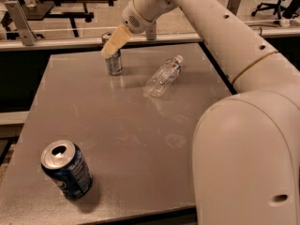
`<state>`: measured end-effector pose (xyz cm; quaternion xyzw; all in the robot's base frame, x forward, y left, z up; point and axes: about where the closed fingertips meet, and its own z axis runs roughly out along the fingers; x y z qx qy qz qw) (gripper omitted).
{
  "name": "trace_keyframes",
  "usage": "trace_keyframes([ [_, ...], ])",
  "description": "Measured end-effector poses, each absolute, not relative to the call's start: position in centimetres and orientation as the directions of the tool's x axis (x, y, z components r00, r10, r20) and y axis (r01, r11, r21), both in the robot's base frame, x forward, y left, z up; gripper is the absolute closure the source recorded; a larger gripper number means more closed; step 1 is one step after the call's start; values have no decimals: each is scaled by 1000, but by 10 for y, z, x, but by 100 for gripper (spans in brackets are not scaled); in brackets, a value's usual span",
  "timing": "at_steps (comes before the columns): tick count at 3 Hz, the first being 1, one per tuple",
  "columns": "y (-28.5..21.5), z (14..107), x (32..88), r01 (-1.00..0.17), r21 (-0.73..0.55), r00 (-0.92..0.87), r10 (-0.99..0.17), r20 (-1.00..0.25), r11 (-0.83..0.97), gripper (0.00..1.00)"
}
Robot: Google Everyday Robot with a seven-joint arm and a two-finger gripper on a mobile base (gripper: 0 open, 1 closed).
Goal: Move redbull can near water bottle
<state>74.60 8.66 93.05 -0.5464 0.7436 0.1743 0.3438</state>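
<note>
The redbull can [114, 63], slim and silver-grey, stands upright at the far left-centre of the grey table [122, 125]. My gripper [113, 43] reaches down from the upper right and sits at the can's top, covering its upper part. The water bottle [162, 77], clear and crinkled with a white cap, lies on its side to the right of the can, with a gap between them. Its cap points to the far right.
A wider dark blue soda can [65, 169] stands upright near the table's front left corner. My white arm [243, 139] fills the right side of the view and hides the table's right front part. Metal rails and frames stand behind the table's far edge.
</note>
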Motion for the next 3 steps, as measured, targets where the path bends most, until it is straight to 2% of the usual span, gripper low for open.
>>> trace_keyframes([
  [1, 95, 928, 746, -939, -101, -165, -689, -706, 328, 15],
  [2, 100, 927, 745, -946, -81, -168, -687, -706, 315, 46],
  [3, 102, 928, 744, -949, -72, -168, -687, -707, 307, 69],
])
